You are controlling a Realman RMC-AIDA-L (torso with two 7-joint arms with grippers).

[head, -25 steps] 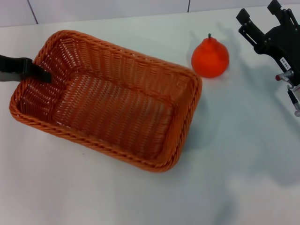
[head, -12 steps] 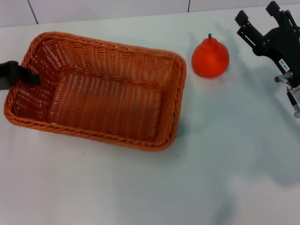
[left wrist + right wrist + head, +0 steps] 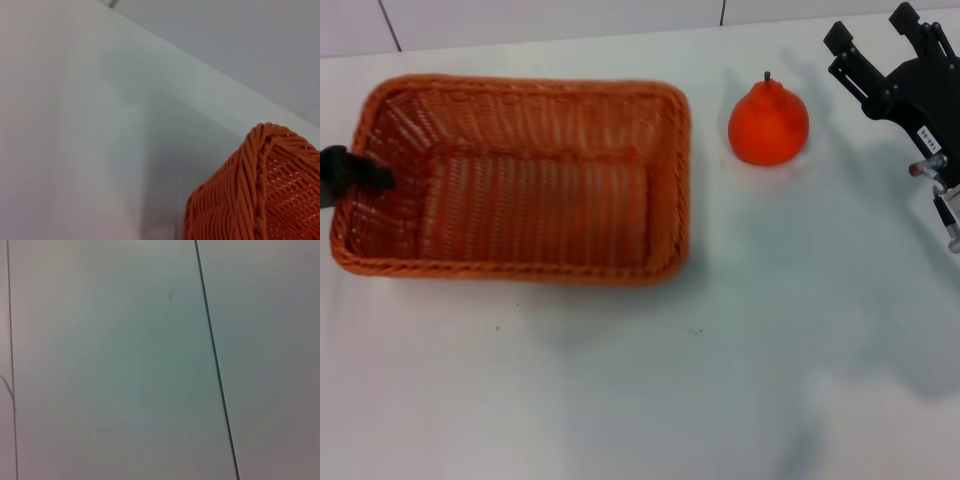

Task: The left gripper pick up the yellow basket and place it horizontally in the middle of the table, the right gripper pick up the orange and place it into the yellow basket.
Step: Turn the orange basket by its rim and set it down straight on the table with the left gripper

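The basket (image 3: 520, 185), woven and orange-brown, lies level and lengthwise on the left half of the white table (image 3: 670, 400). My left gripper (image 3: 355, 172) shows only as a dark fingertip part at the far left, clamped over the basket's left rim with one finger inside. A corner of the basket also shows in the left wrist view (image 3: 260, 190). The orange (image 3: 768, 122) stands upright on the table to the right of the basket, apart from it. My right gripper (image 3: 876, 30) is open and empty at the far right, beyond the orange and not touching it.
A white wall with dark seams runs behind the table's far edge (image 3: 550, 40). The right wrist view shows only pale panels with a dark seam (image 3: 215, 360). Bare tabletop lies in front of the basket and the orange.
The basket has turned from a diagonal lie to level with the table's edge and shifted left, carried by my left gripper. The orange and the right gripper have stayed put.
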